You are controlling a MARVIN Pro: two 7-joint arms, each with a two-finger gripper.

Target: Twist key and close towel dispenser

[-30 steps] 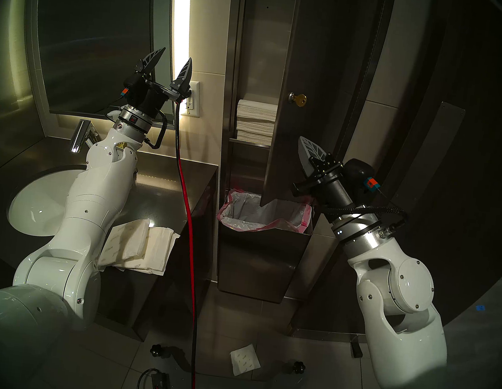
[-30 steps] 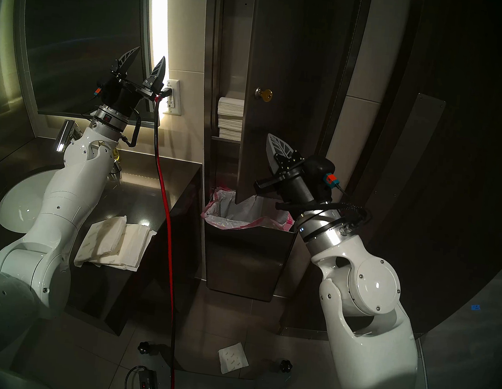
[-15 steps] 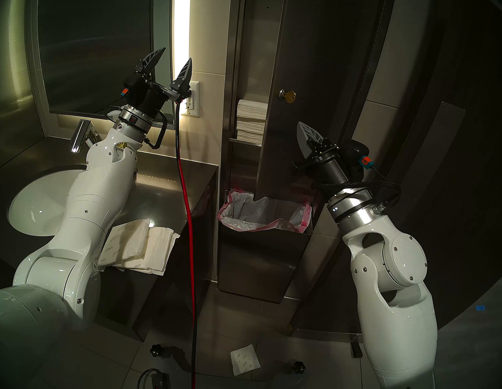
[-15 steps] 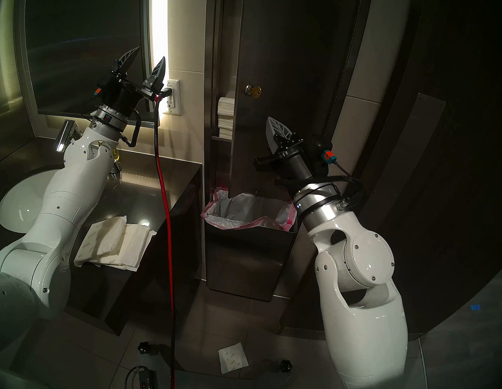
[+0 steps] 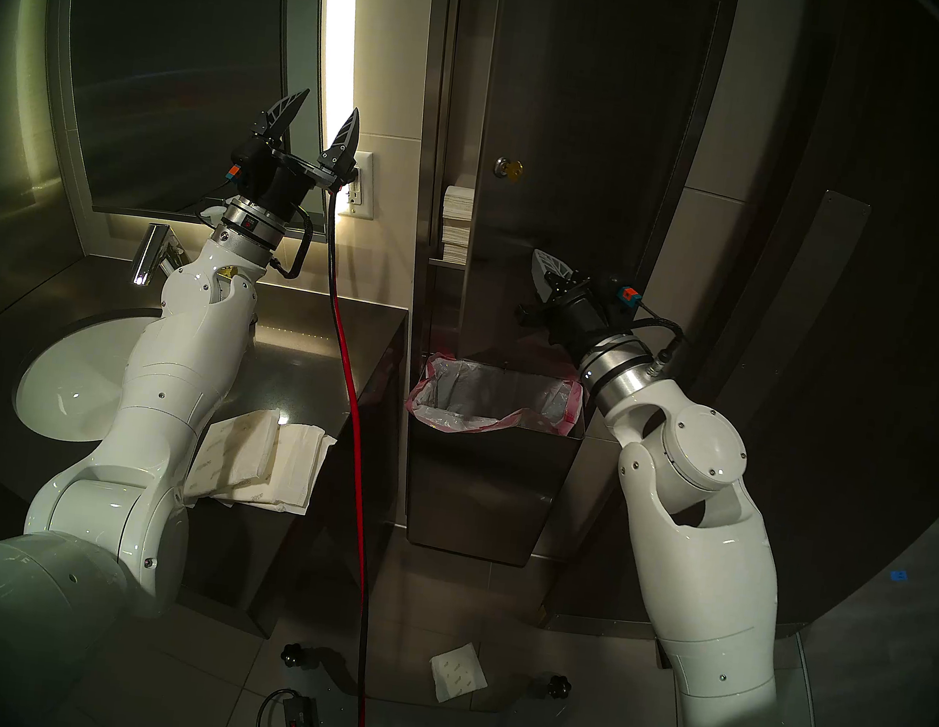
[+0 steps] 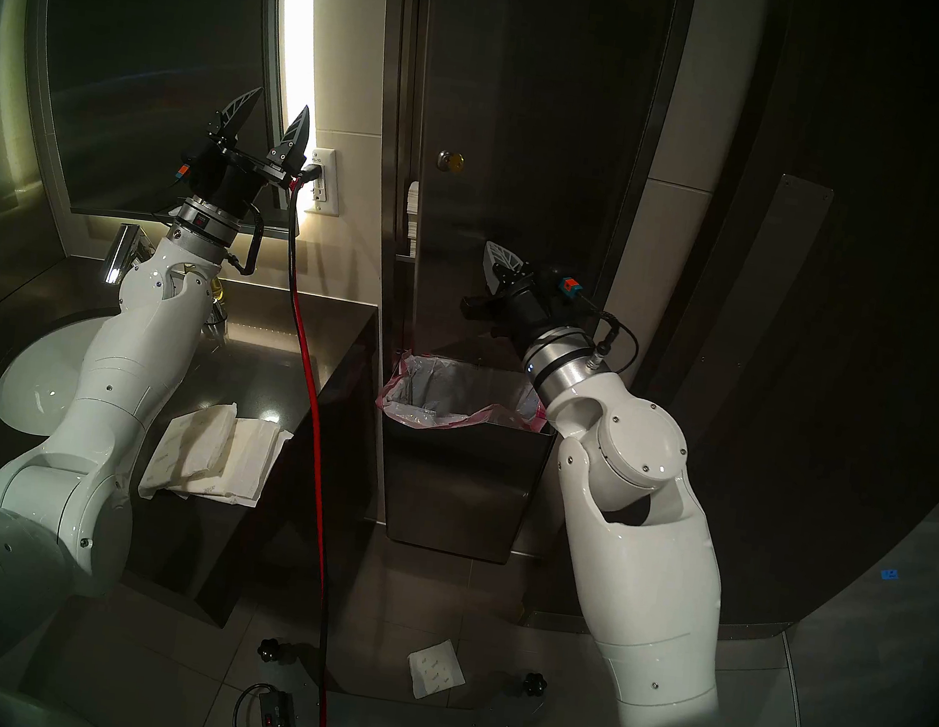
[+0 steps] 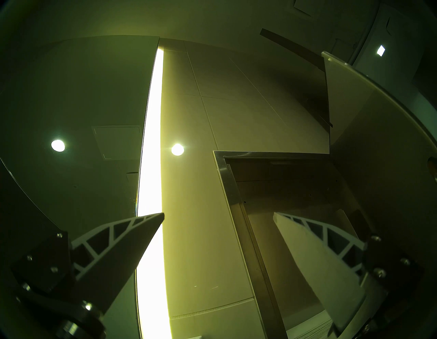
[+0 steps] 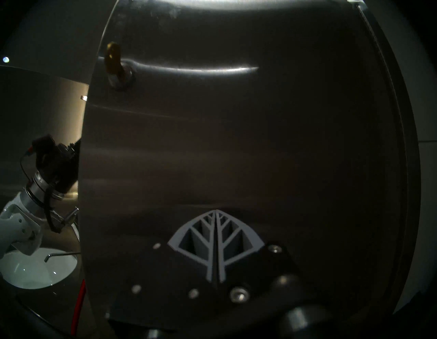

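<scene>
The towel dispenser (image 5: 578,104) is a tall steel wall cabinet. Its long door stands almost shut, with a narrow gap left on the left side where a stack of paper towels (image 5: 455,224) shows. The brass key (image 5: 514,170) sticks in the round lock on the door, and it also shows in the head right view (image 6: 454,161) and the right wrist view (image 8: 111,55). My right gripper (image 5: 542,258) is shut and empty, its tips against the door face below and right of the key (image 8: 216,211). My left gripper (image 5: 328,105) is open and empty, raised near the mirror, left of the cabinet.
The bin with the pink-edged liner (image 5: 508,417) sits under the door. A red cable (image 5: 357,458) hangs from the wall outlet beside the cabinet. Towel packs (image 5: 264,459) lie on the counter by the sink (image 5: 68,384). A dark wooden door (image 5: 873,283) stands at right.
My right gripper has moved left and forward with the door, which has swung from well open to nearly shut. The key moved left with it. The left arm has not moved.
</scene>
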